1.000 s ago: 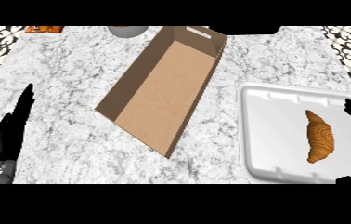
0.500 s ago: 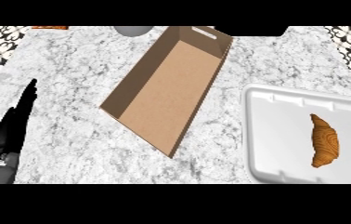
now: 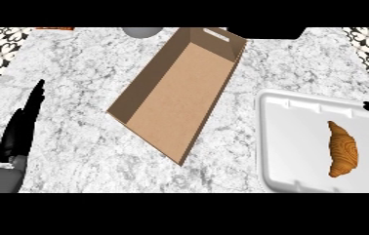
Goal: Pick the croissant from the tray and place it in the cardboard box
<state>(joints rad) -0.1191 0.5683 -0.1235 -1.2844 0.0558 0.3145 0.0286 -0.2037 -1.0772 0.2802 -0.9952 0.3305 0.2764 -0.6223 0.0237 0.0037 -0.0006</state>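
1. The croissant (image 3: 343, 148) lies on the white tray (image 3: 277, 131).
2. The cardboard box (image 3: 180, 95) sits open beside it.
3. The left robot hand (image 3: 22, 127) rests with fingers straight; right robot hand barely seen.
4. Pick not yet begun; next, you likely reach for the croissant.

croissant (image 3: 343, 148) on white tray (image 3: 288, 131), cardboard box (image 3: 176, 95) beside, left robot hand (image 3: 22, 127) at edge

The head view looks steeply down onto the nearby counter (image 3: 86, 78).
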